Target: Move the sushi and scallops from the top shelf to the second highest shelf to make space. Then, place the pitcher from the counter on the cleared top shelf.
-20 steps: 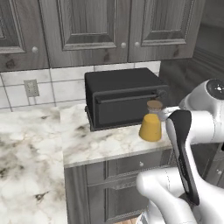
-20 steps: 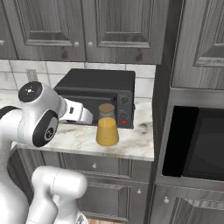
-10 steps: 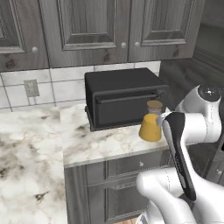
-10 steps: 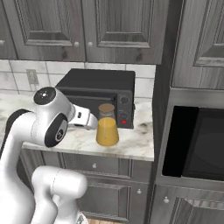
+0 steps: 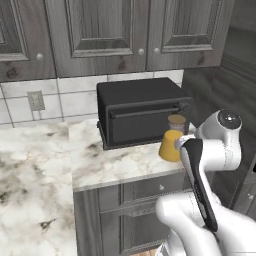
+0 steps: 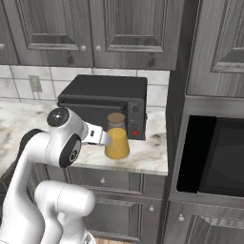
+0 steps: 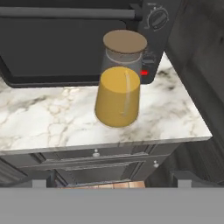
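- The pitcher stands upright on the marble counter, straight ahead of the gripper and a little above it in the hand view, clearly apart from it.
- The two finger tips of the gripper stand wide apart at the bottom corners of the hand view, and nothing is between them.
- The pitcher has an amber-yellow body, a clear narrower neck and a brownish flat top.
- Beyond the pitcher, further from the gripper, stands a black toaster oven; the pitcher is just in front of its right end, near the knob and a small red light.
- In the left base view the pitcher is just beside the white arm, partly hidden by it on the right.
- In the right base view the pitcher stands just to the right of the wrist of the arm, near the front edge of the counter.
- Below the counter edge, under the pitcher, are grey drawers with small round knobs.
- Grey wall cabinets hang above the toaster oven.
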Controlling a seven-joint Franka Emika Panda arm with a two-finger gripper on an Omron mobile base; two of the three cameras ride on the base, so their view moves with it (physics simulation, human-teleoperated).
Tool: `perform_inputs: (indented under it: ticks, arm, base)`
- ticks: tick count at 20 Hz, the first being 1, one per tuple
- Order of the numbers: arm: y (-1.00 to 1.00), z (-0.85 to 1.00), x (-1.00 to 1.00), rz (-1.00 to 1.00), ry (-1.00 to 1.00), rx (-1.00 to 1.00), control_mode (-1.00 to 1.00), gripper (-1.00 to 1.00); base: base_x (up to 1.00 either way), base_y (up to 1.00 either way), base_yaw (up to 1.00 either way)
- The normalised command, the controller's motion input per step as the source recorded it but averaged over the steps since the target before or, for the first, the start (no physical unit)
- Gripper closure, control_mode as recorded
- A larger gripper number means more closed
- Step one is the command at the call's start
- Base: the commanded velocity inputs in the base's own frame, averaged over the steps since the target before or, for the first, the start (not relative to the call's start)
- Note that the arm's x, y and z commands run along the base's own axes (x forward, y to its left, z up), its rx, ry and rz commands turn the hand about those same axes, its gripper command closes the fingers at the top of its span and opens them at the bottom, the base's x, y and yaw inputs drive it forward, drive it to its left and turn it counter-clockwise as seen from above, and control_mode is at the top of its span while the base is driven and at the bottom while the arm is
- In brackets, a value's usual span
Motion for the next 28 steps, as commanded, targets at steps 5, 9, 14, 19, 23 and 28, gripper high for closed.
perform_inputs:
  ticks: [5,9,14,19,23,28]
  arm:
    - [-0.24,-0.39,0.37,0.0,-0.05,0.0,-1.0,-1.0]
    - [-0.26,-0.29,0.46,0.0,-0.03,0.0,-1.0,-1.0]
    - [-0.11,-0.13,0.59,0.0,0.0,0.0,-1.0,-1.0]
    - [-0.04,0.0,0.56,0.0,0.0,0.0,-1.0,-1.0]
    - [-0.11,0.0,0.51,0.0,0.0,0.0,-1.0,-1.0]
    - [-0.14,-0.02,0.36,0.0,0.0,0.0,-1.0,-1.0]
  base:
    - [0.0,0.0,0.0]
    - [0.0,0.0,0.0]
    - [0.0,0.0,0.0]
    - [0.0,0.0,0.0]
    - [0.0,0.0,0.0]
    - [0.0,0.0,0.0]
